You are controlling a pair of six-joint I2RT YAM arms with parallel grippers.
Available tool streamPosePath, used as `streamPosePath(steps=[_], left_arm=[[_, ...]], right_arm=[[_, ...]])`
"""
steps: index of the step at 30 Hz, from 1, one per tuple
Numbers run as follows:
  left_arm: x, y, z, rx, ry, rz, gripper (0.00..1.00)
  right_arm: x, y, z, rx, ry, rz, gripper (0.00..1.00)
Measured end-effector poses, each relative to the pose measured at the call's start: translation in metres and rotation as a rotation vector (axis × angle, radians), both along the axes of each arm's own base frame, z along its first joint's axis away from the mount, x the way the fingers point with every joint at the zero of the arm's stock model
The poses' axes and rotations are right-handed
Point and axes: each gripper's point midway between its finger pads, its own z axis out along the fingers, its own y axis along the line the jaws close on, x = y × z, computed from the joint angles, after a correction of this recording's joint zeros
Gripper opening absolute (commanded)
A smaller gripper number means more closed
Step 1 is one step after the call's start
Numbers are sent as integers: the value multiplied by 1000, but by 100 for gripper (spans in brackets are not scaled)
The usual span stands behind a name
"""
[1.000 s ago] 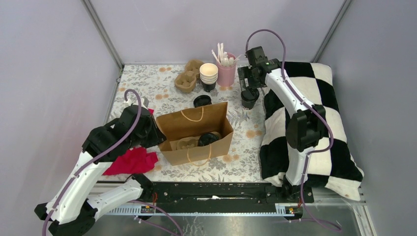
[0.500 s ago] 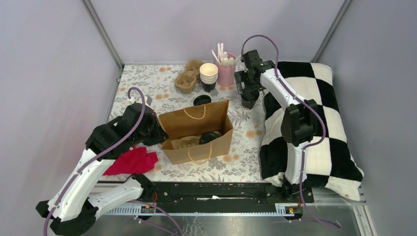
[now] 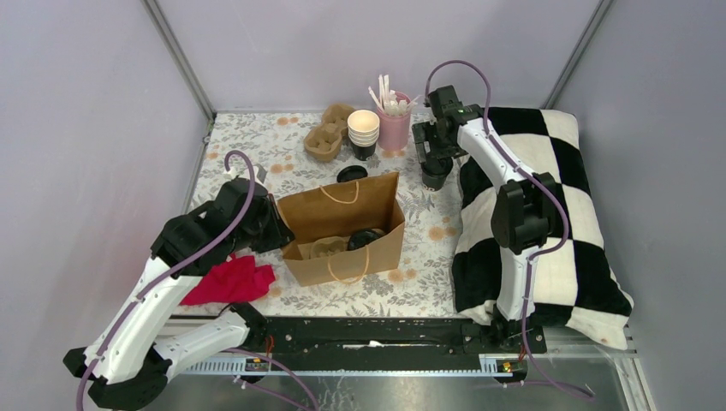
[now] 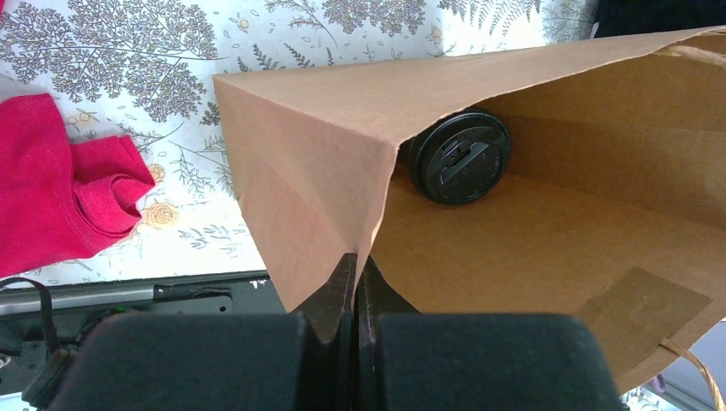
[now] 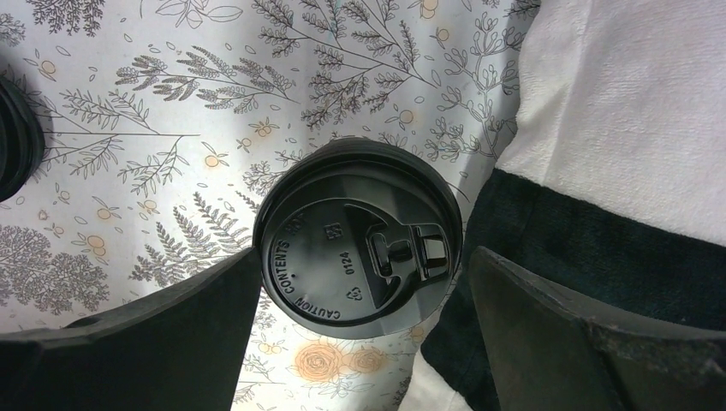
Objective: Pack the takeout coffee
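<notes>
Takeout coffee (image 4: 460,157) inside paper bag (image 4: 308,171)

Two lidded cups (image 5: 355,240) (one bagged), one paper bag (image 3: 385,253), one red cloth (image 3: 229,281)

Two arms are shown in the overhead view, each built from smooth white tubular links joined by bulky black joint housings. The left arm (image 3: 145,304) is found in the lower left of the frame and the right arm (image 3: 522,218) right of centre; both are bolted to a black rail (image 3: 377,332) along the bottom edge. A mauve cable (image 3: 240,153) is looped over the left arm, and a matching hose (image 3: 458,62) is arched above the right. In the wrist views, the left gripper (image 4: 354,282) is seen as a wide matte-black block with thin tapered fingers (image 4: 338,295), and the right gripper (image 5: 364,257) as two broad black wedges.
</notes>
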Motion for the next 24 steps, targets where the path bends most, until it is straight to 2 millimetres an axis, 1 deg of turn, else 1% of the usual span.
streamPosePath(steps=[3,8,15,24], left_arm=[[0,0,0,0,0,-3,0],[0,-2,-1,-4,0,-7,0],[2,-4,-1,-11,-4,-9,0],[3,-5,-2,-16,-6,-12,0]], right_arm=[[0,-2,-1,13,6,-2,92],[1,-3,-1,28,9,-2,94],[1,-2,-1,33,11,1,92],[1,1,-4,43,14,7,92]])
